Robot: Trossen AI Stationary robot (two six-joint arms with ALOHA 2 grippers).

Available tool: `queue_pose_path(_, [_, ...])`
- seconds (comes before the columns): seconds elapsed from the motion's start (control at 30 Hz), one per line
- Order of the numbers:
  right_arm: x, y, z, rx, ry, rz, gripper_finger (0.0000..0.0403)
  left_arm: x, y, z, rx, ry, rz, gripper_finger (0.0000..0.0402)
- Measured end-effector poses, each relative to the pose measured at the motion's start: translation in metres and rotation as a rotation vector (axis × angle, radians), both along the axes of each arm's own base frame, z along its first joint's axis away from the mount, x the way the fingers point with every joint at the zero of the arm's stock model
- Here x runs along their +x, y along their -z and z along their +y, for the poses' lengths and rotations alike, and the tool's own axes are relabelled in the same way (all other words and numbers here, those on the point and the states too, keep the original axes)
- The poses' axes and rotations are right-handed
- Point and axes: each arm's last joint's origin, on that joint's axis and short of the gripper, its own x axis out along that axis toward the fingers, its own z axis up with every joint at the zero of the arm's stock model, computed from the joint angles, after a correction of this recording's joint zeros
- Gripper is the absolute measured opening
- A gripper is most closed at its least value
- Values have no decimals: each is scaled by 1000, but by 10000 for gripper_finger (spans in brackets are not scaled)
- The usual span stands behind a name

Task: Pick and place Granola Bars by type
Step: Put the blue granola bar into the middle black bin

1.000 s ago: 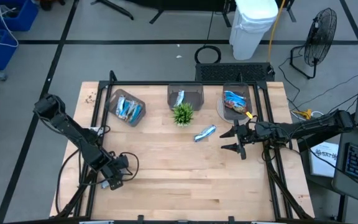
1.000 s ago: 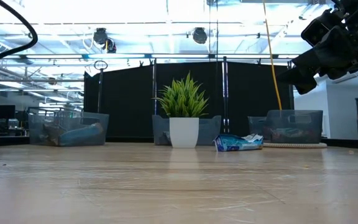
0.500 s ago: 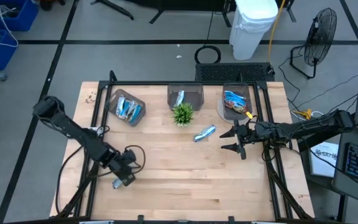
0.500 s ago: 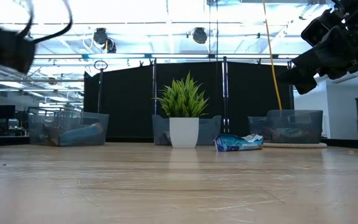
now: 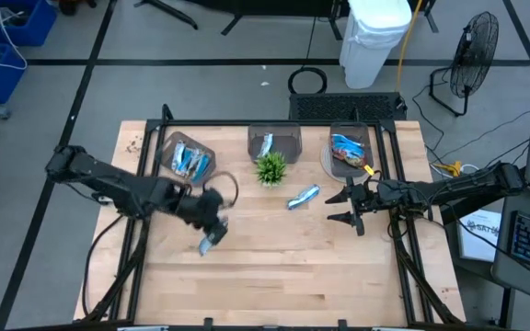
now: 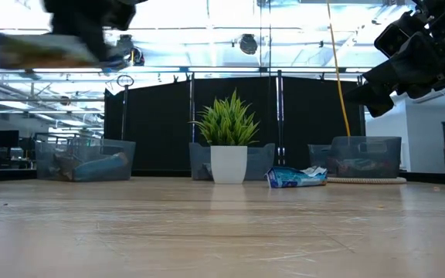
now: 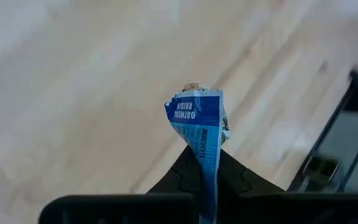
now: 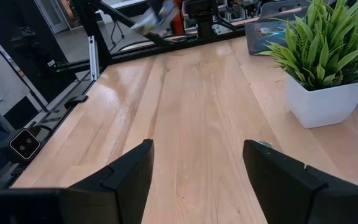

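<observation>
My left gripper point(image 5: 208, 237) hangs over the table's left-middle, shut on a blue-and-white granola bar point(image 7: 199, 124); in the low view it is a blur at the upper left point(image 6: 79, 27). A second blue-and-white bar point(image 5: 304, 196) lies flat on the wood right of the small green plant point(image 5: 270, 168). More bars lie in three clear bins along the far edge: left point(image 5: 188, 159), middle point(image 5: 274, 142), right point(image 5: 350, 152). My right gripper point(image 5: 348, 207) waits open and level at the right, near the loose bar, with nothing between its fingers point(image 8: 129, 177). My left gripper pinches one end of the bar's wrapper point(image 7: 209, 171) between its two fingers. The rest of the bar sticks out past the fingertips, its crumpled free end point(image 7: 194, 102) farthest out. The fingers slant downward. The bar is lifted clear of the table.
The potted plant point(image 6: 229, 139) stands in front of the middle bin. A black frame rail point(image 5: 141, 175) runs along the table's left side, another along the right point(image 5: 403, 248). Bare wood covers the near half of the table point(image 5: 283, 276).
My left gripper has swung from the table's near-left corner toward the middle and the far side, rising and rolling as it went. The blue-and-white bar has travelled with it, clear of the table. My right arm has kept still.
</observation>
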Motion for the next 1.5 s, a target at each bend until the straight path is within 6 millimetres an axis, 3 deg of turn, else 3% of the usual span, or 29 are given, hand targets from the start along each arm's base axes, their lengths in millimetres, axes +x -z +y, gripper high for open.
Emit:
queue_pose_path(0.43, [0,0,0,0,0,0,238,27,-83,99,33,-345,-187,12])
queue_pose_path(0.7, [0,0,0,0,0,0,238,52,-120,148,54,-412,-243,12])
queue_pose_path(0.87, [0,0,0,0,-1,0,238,69,-128,180,81,-468,-242,12])
queue_pose_path(1.1, [0,0,0,0,0,0,238,95,-116,233,111,-592,-210,12])
queue_pose_path(1.3, [0,0,0,0,0,0,238,115,-84,270,127,-672,-135,12])
queue_pose_path(1.5, [0,0,0,0,0,0,238,138,-46,294,130,-721,-109,12])
